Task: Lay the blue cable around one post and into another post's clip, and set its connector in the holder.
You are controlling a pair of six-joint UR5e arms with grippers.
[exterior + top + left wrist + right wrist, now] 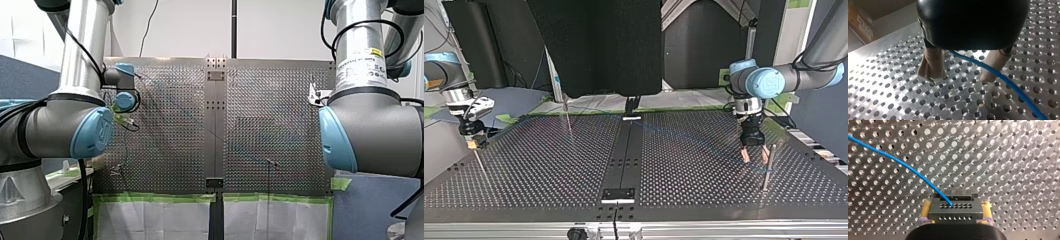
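right gripper (pixel 956 203): closed on the connector, one of the yellow pads (pixel 926 208) pressed to each of its sides; low over the table at the top view's left edge.
connector (pixel 955 213): dark grey block with two rows of small holes, held between the pads over the perforated surface.
left gripper (pixel 960 75): spread wide, beige pads (pixel 931 65) well apart, gripping nothing; tips pointing down, close over the table in the top view's right half.
blue cable (pixel 901 163): one end plugged into a hole in the connector's upper row, then arcing away over the table; faint line across the top view toward the left gripper; in the left wrist view passing between the open fingers, nearer one of them, unclamped; contact with that finger impossible to tell.
post (pixel 768 167): upright metal rod just beside the left gripper, toward the top view's right.
thin post (pixel 568 116): upright, further back in the top view's left half, well apart from both grippers.
table (pixel 549 170): perforated metal, dark strip down the middle.
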